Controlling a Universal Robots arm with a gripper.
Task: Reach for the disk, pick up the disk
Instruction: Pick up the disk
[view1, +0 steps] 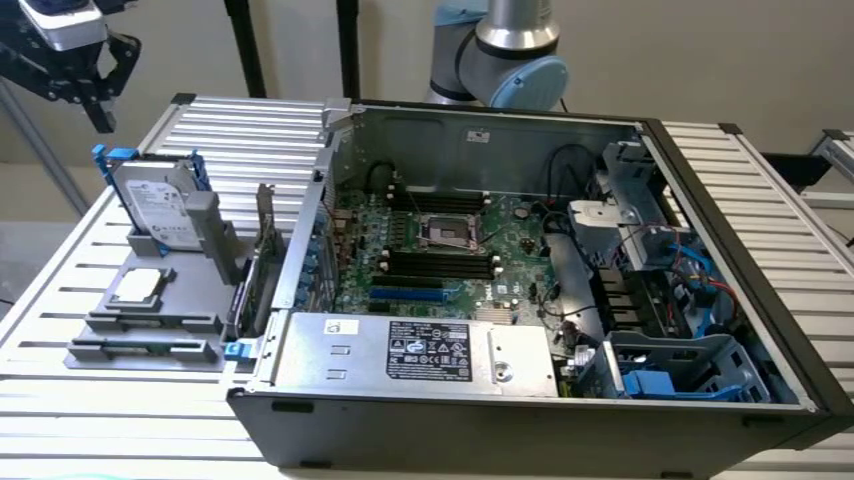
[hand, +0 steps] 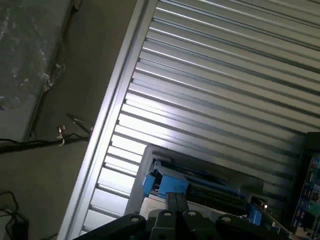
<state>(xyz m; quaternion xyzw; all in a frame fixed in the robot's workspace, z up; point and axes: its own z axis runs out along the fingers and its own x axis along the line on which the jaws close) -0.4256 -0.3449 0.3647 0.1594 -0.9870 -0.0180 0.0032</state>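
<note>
The disk (view1: 151, 203) is a silver-grey drive with a white label and blue rails. It stands on edge in a grey holder (view1: 144, 335) on the exterior view's left, beside the computer case. My gripper (view1: 96, 95) hangs in the air above and behind it, well clear and holding nothing. Seen from the wrist, the gripper (hand: 175, 197) has its two fingers pressed together, shut. Just beyond the fingers lies the top edge of the disk (hand: 210, 186), with its blue rail ends showing.
The open computer case (view1: 534, 250) takes up the middle and the exterior view's right of the slatted metal table (view1: 240, 125). A small square chip (view1: 139, 287) lies on the grey holder, and a card (view1: 263, 250) stands between holder and case. Cables (hand: 30, 142) lie on the floor past the table edge.
</note>
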